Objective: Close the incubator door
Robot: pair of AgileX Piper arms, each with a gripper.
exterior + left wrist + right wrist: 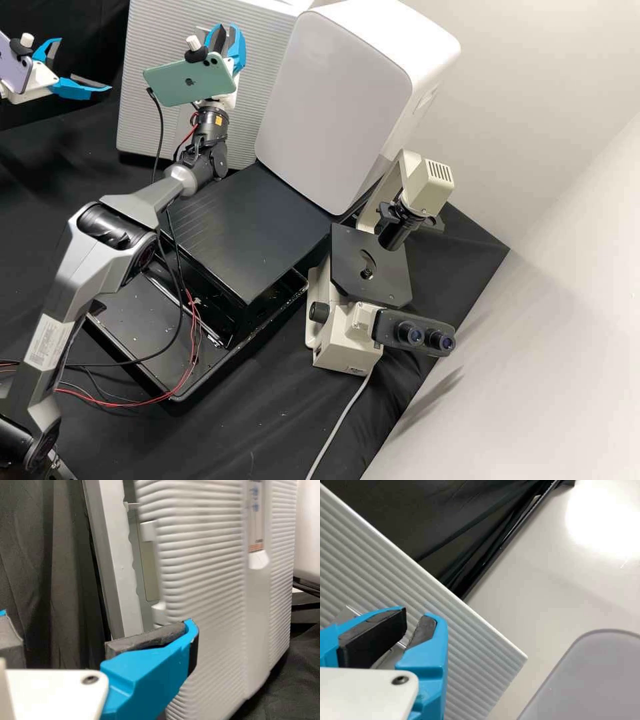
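Note:
The incubator's ribbed white door [260, 73] stands upright at the back. In the left wrist view a gap lies between the door [205, 575] and the incubator's frame [121, 565]. My left gripper [85, 64] is open at the far left; in its wrist view the left gripper [97, 622] has one finger overlapping the door's gap-side edge, contact unclear. My right gripper [227, 30] stands before the door's upper part, its fingers slightly apart. In the right wrist view the right gripper [417, 616] is over the ribbed door [465, 645], with nothing seen held.
A tall white machine [333, 100] with a smooth front stands right of the incubator, over a black platform [253, 227] in a black tray [140, 327]. A beige microscope [347, 347] stands farther right. Cables hang along the right arm.

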